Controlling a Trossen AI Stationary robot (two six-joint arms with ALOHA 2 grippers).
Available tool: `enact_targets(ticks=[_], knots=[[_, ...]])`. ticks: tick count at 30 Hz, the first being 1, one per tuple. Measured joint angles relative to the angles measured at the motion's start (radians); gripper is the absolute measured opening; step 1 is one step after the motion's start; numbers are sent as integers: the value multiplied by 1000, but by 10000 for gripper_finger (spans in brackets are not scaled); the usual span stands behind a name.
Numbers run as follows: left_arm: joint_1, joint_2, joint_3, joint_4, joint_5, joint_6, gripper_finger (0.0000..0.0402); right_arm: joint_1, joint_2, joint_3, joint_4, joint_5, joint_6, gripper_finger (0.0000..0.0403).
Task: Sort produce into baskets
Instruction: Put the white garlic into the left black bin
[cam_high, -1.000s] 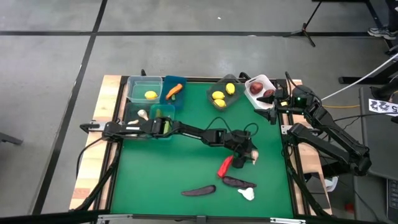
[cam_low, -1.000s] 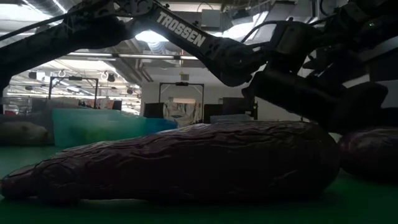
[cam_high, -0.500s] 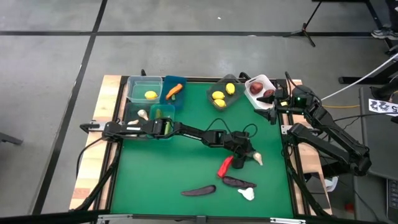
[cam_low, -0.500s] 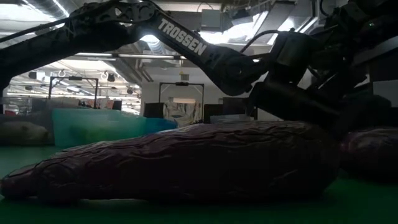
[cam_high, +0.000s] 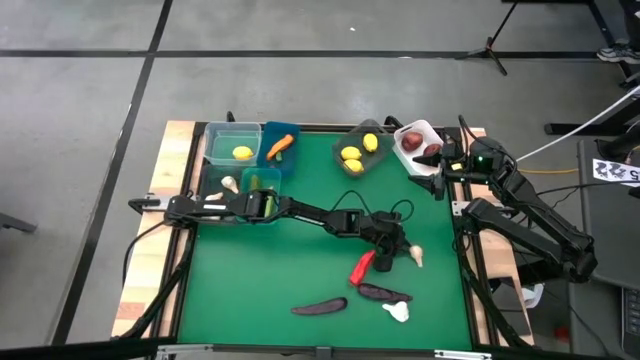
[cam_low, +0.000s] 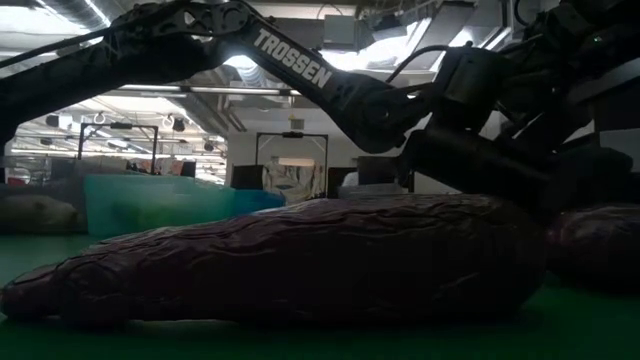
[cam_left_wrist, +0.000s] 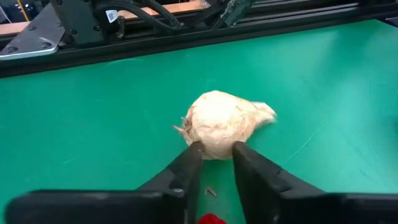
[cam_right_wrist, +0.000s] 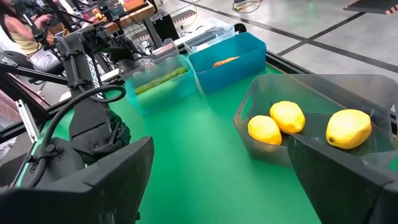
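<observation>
Garlic bulb (cam_left_wrist: 222, 123), creamy white with papery tip, on green mat (cam_left_wrist: 112, 118).

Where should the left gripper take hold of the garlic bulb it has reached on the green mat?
Probably across the round body of the garlic bulb, from the side opposite its pointed tip. The left gripper already has its fingertips close to that wide part, jaws nearly shut. The bulb lies on its side, and the tapered tip gives less to grip.

Four lemons (cam_high: 243, 152), three garlic bulbs (cam_high: 414, 256), two eggplants (cam_high: 318, 306), five baskets (cam_high: 222, 137).
</observation>
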Motion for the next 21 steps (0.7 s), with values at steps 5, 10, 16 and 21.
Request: enact_targets(ticks=[5, 10, 16, 21], knots=[[0, 0, 0, 0, 0, -1, 33, 0, 0, 0, -1, 0, 0, 369], [0, 0, 0, 2, 0, -1, 3, 0, 0, 0, -1, 0, 0, 369], [0, 0, 0, 5, -7, -14, 2, 0, 0, 0, -4, 0, 0, 369], [8, -6, 0, -4, -8, -71, 1, 0, 0, 0, -8, 0, 0, 369]])
